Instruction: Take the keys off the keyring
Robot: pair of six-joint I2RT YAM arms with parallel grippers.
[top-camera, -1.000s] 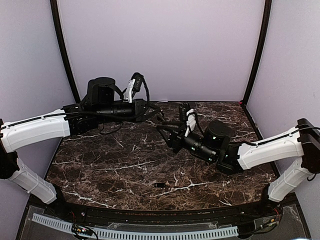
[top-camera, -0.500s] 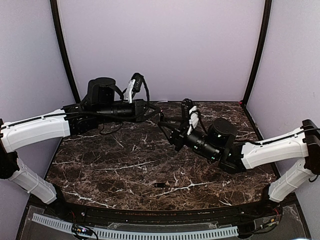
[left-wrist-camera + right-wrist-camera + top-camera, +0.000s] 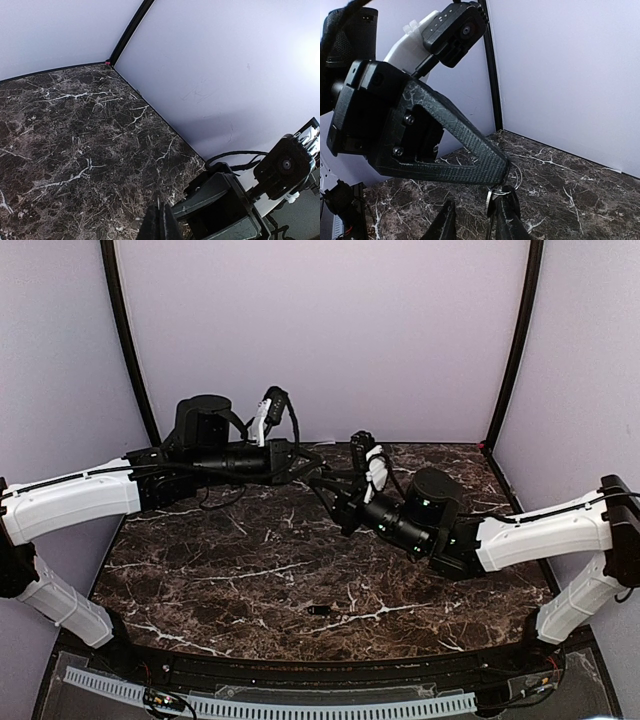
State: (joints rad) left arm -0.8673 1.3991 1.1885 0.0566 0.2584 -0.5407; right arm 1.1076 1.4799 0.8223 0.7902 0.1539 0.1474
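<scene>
The right gripper (image 3: 480, 201) has slid toward 10 o'clock, and its fingers have come a little closer together. They are not closed, and one hanging key (image 3: 491, 196) rests against one finger in the gap. The key hangs on the thin keyring (image 3: 514, 176), which the left gripper (image 3: 503, 172) pinches tight at its tip. A loose key (image 3: 320, 610) lies on the table (image 3: 230, 570) at 6 o'clock, well apart.

Left gripper (image 3: 502, 169) and right gripper (image 3: 480, 220) meet tip to tip over the table's (image 3: 200, 570) rear centre, keyring (image 3: 493, 192) between them at the left tip; one key (image 3: 320, 610) lies on the table, front centre.
</scene>
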